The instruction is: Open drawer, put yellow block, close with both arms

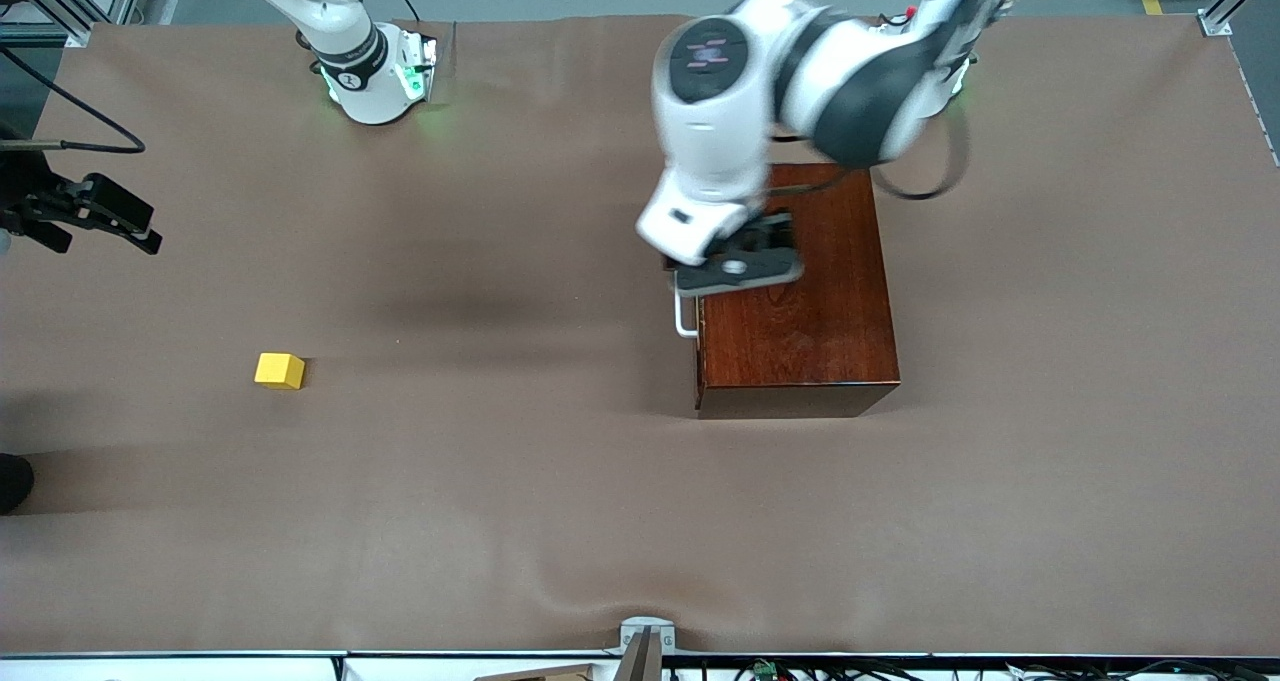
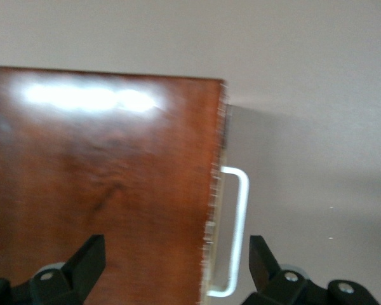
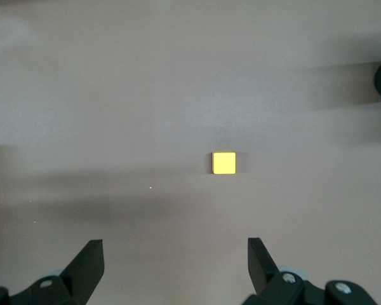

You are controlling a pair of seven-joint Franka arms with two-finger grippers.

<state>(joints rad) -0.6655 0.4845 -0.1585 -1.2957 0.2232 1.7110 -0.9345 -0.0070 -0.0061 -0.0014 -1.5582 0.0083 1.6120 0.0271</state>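
Drawer (image 1: 697, 346) shut in the dark wooden box (image 1: 800, 291), white bar handle (image 1: 683, 318) facing the right arm's end of the tabletop (image 1: 560, 481). Left claw (image 1: 738, 267) hovers over the box's handle edge, fingers (image 2: 89, 260) apart, empty; handle's long axis runs along the drawer front, lying between the fingers, nearer one of them. Yellow block (image 1: 279, 370) sits well apart toward the right arm's end, under the right claw (image 3: 178, 267), which hangs spread and empty. Left arm is nearer the handle.
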